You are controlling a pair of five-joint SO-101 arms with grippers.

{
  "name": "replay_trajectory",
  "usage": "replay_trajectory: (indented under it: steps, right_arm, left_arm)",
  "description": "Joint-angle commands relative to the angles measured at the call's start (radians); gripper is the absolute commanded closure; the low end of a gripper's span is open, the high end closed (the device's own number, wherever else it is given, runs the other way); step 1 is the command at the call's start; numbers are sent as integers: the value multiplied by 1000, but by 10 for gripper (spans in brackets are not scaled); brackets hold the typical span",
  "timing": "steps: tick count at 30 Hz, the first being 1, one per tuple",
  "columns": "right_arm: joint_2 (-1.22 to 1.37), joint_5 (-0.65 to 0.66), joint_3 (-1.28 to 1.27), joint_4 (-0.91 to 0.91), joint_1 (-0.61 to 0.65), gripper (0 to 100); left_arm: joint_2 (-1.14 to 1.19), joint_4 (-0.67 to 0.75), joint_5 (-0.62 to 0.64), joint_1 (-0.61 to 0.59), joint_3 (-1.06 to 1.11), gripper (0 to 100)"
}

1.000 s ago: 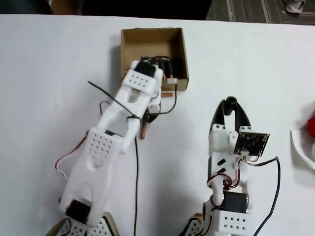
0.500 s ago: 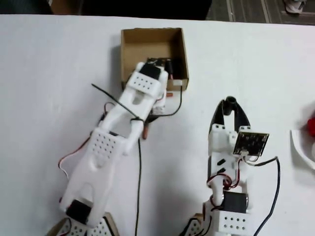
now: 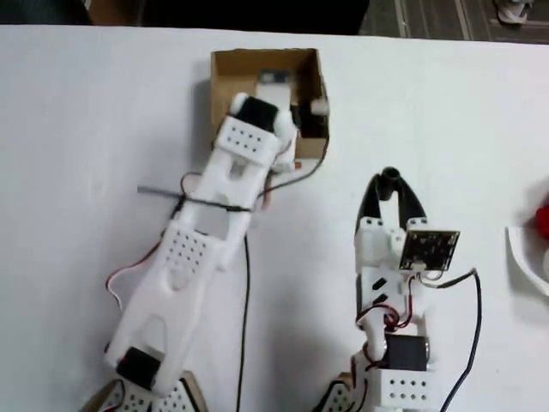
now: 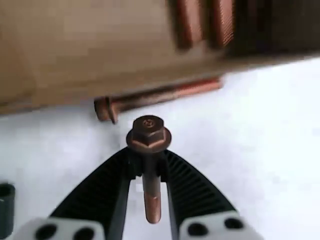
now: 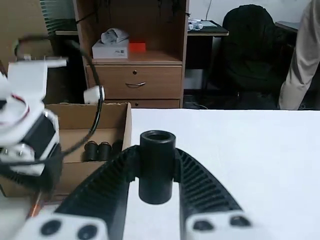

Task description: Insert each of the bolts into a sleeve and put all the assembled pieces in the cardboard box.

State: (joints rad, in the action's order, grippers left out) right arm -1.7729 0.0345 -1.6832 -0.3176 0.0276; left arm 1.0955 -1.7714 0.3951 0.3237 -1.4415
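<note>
The cardboard box [image 3: 225, 79] stands at the back of the table, and my left arm's wrist [image 3: 249, 133] hangs over its near wall. My left gripper [image 4: 149, 159] is shut on a copper bolt [image 4: 149, 142], with the hex head past the fingertips. A second bolt [image 4: 160, 97] lies on the table along the box wall [image 4: 90, 55]. My right gripper [image 3: 390, 187] sits right of the box, shut on an upright black sleeve [image 5: 157, 150]. Dark sleeve ends [image 5: 97, 150] show inside the box [image 5: 100, 117].
A black sleeve [image 4: 4, 207] stands on the table near my left gripper. A white dish rim [image 3: 521, 257] with something red [image 3: 542, 219] sits at the table's right edge. Black and red cables [image 3: 244, 283] trail between the arms. A wooden cabinet [image 5: 135, 75] stands beyond the table.
My left arm has swung toward the box, so its wrist now covers the box's near wall. My right arm has shifted slightly left and forward, still holding the sleeve.
</note>
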Motion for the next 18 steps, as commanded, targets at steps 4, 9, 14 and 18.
replay_trajectory:
  steps: [4,9,14,18]
  right_arm:
    - [-21,-9,-9,-1,71,978]
    - [-13,-9,-9,-4,114,978]
    - [65,-21,23,-2,134,978]
    - [174,-117,137,-4,131,978]
  left_arm:
    - [-190,-14,-5,21,-229,976]
    - [-341,-15,14,44,-225,976]
    - [-397,-15,21,80,-223,976]
    - [-440,-15,109,84,-223,976]
